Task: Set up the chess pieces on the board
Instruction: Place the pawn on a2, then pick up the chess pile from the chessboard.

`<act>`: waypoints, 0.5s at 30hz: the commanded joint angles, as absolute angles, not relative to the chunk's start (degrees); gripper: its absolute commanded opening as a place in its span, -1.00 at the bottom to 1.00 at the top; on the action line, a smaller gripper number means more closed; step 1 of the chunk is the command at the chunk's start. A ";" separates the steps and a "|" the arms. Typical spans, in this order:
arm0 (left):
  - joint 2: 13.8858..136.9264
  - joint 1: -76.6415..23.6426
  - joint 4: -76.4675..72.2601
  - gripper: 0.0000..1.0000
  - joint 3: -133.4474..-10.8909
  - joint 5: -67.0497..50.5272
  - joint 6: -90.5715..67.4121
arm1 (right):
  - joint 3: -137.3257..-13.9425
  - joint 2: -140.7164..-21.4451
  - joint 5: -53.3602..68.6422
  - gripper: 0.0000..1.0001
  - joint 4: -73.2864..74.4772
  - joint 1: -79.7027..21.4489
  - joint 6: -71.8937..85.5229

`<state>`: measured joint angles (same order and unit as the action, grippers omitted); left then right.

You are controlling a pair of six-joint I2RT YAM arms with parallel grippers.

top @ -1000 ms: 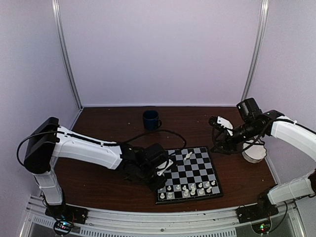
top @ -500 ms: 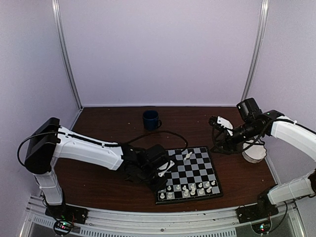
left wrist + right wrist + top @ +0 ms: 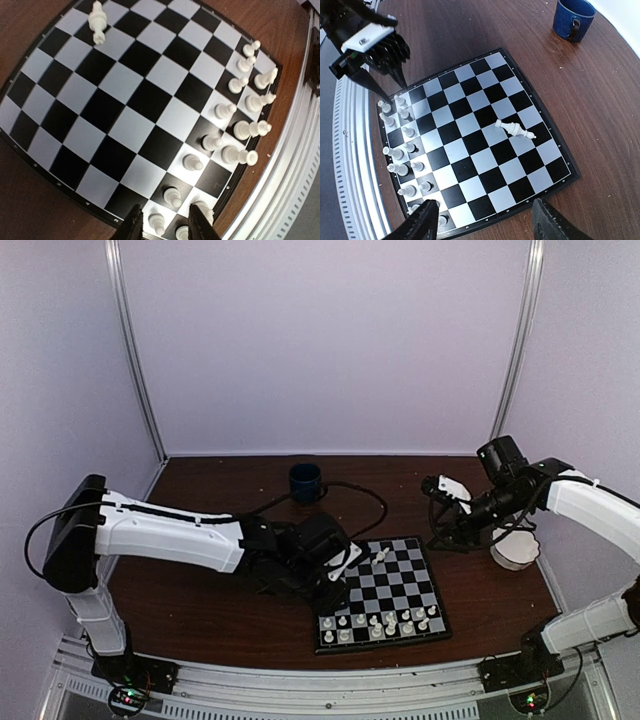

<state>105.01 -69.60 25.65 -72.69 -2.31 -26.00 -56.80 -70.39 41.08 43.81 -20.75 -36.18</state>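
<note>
The board (image 3: pixel 395 585) (image 3: pixel 135 95) (image 3: pixel 470 125) lies on the brown table. White chess pieces (image 3: pixel 385 622) (image 3: pixel 240 107) (image 3: pixel 400 145) stand in two rows along its near edge. One taller piece (image 3: pixel 381 555) (image 3: pixel 98 22) (image 3: pixel 515 129) lies tipped over near the far side. My left gripper (image 3: pixel 332 590) (image 3: pixel 165 225) (image 3: pixel 392 90) hovers open over the near-left corner. A pawn (image 3: pixel 157 222) stands free between its fingers. My right gripper (image 3: pixel 440 512) (image 3: pixel 485 222) hangs open and holds nothing, high to the right of the board.
A blue mug (image 3: pixel 306 482) (image 3: pixel 574 19) stands behind the board. Under my right arm sits a white bowl (image 3: pixel 514 552). A black cable (image 3: pixel 345 508) loops over the table between mug and board. An aluminium rail (image 3: pixel 300 680) (image 3: pixel 295 165) runs along the near edge.
My left gripper has opened, letting go of a piece at the near-left corner, and has lifted back from it. The right arm has barely moved.
</note>
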 commanded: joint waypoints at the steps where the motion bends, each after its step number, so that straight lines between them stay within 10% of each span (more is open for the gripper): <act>1: 99.15 -69.93 26.50 -0.34 -75.51 4.19 -24.45 | -63.12 -73.88 42.65 0.34 50.34 -20.47 -43.50; 15: 87.83 -69.84 6.75 -0.26 -60.30 12.49 -35.61 | -81.52 -100.87 32.98 0.13 56.87 -23.83 -55.09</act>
